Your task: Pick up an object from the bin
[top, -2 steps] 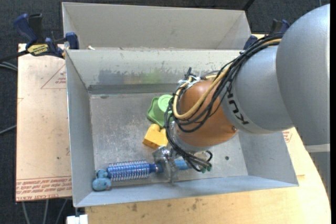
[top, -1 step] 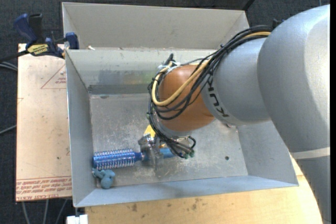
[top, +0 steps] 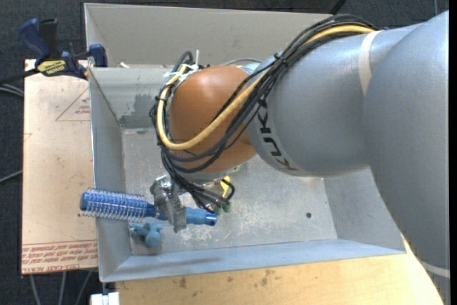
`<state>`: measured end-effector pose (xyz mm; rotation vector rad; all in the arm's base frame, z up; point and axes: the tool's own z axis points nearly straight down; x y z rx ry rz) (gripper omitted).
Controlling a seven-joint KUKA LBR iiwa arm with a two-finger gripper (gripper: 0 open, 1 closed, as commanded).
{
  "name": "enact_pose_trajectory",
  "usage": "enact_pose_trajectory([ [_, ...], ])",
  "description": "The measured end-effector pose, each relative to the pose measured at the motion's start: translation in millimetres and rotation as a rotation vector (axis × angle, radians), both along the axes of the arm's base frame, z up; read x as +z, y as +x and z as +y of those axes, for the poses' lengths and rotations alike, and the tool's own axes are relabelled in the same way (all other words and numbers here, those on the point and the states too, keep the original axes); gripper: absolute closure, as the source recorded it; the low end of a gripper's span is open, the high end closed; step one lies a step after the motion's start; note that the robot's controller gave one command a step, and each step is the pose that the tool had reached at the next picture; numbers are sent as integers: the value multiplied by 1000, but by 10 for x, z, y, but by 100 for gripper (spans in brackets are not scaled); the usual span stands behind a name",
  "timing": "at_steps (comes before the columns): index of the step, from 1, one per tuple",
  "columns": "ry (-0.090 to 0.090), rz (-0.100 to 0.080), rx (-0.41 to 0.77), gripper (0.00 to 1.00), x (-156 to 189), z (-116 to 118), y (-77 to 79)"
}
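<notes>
Presently the arm (top: 357, 96) enters from 3 o'clock and bends down into the grey metal bin (top: 107, 153). Its orange wrist cover (top: 207, 111), w/ yellow and black cables (top: 214, 128) looped round it, sits over the bin's centre. The gripper (top: 173, 209) is low, at approx. 7 o'clock of the bin floor, directly over a blue hairbrush (top: 114, 205) — the obj. nearest it. The brush is raised off the floor near the 6 o'clock wall. Its bristle head points to 9 o'clock and crosses over the wall on that side; its plain handle points to 3 o'clock. The gripper overlaps the brush at approx. the join of head and handle, w/ the handle end showing on its 3 o'clock side and the bristles on its 9 o'clock side. Gripper state: cannot tell — its metal parts crowd the brush at that spot and how wide it stands is not legible, so no hold on the brush is recorded. Second obj.: a small dull-blue lumpy piece (top: 150, 233), kind not identifiable, at 7 o'clock of the gripper, just beside the brush and close to the 6 o'clock wall. Whether it touches the brush is not determinable.
</notes>
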<state>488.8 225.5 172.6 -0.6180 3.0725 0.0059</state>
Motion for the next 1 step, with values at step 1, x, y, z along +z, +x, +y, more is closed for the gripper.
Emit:
enact_pose_trajectory([
  [1,-1,-4,7,100,1037,-87,164],
])
